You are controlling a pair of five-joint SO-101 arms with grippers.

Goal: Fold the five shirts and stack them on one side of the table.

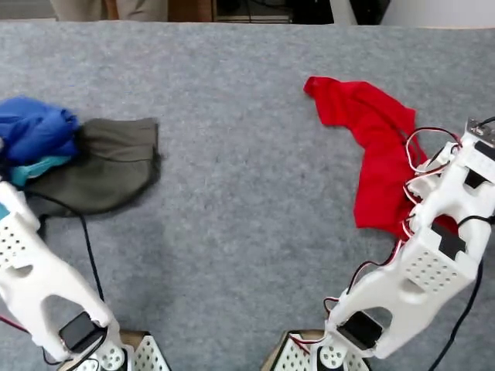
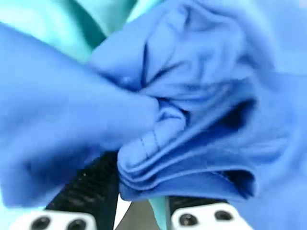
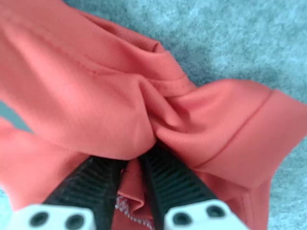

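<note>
A red shirt (image 1: 371, 147) lies crumpled on the right side of the grey table (image 1: 247, 193). My right arm (image 1: 441, 247) stands over its right edge. In the right wrist view, my right gripper (image 3: 139, 158) is shut on a bunched fold of the red shirt (image 3: 96, 96). At the far left sits a pile with a blue shirt (image 1: 35, 127) on top, a teal shirt (image 1: 37, 167) under it and a dark olive shirt (image 1: 108, 162) beside them. My left gripper (image 2: 141, 191) is shut on a thick fold of the blue shirt (image 2: 192, 96), with the teal shirt (image 2: 91, 19) behind.
My left arm (image 1: 31, 270) rises from the front left corner, its black cable (image 1: 87, 247) trailing over the felt. The table's far edge (image 1: 247, 23) runs along the back. Open felt lies between the pile and the red shirt.
</note>
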